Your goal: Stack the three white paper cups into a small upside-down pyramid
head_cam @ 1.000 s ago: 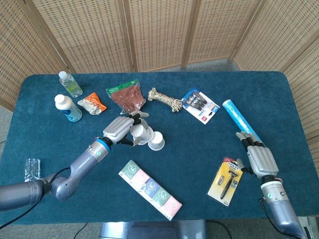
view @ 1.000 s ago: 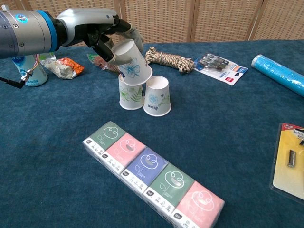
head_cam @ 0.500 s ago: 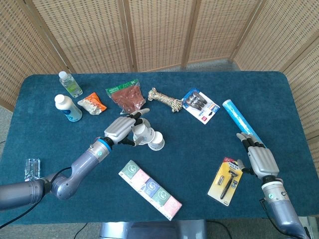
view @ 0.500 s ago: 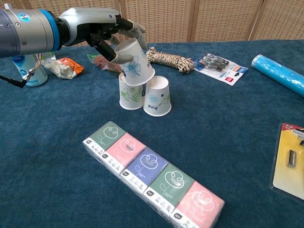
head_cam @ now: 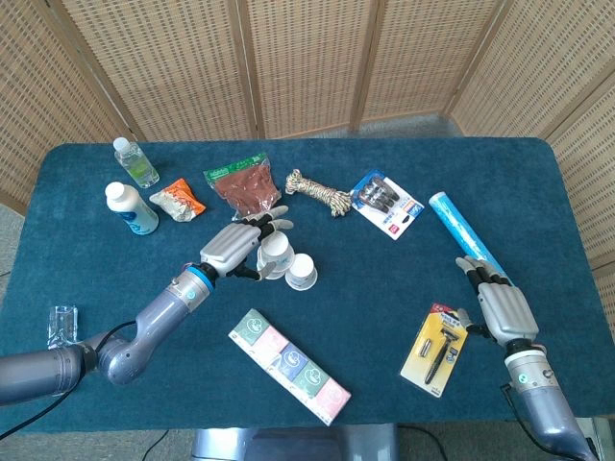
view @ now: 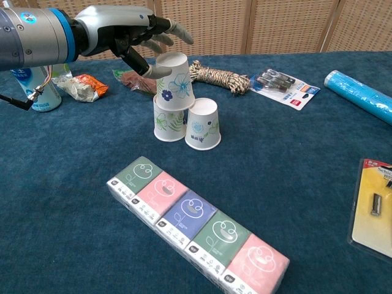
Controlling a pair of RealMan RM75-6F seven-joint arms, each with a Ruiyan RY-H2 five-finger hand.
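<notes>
The left robot hand point(view: 131, 33) hung released, fingers spread beside the top cup point(view: 173, 82), which sat off-centre over the left cup point(view: 168, 122), barely bridging the right cup point(view: 203, 124); a brushing finger could topple it

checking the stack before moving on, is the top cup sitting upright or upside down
Upside down: in the chest view the top cup has its wide rim downward, resting on the two lower cups, slightly tilted, left robot hand spread beside it.
</notes>
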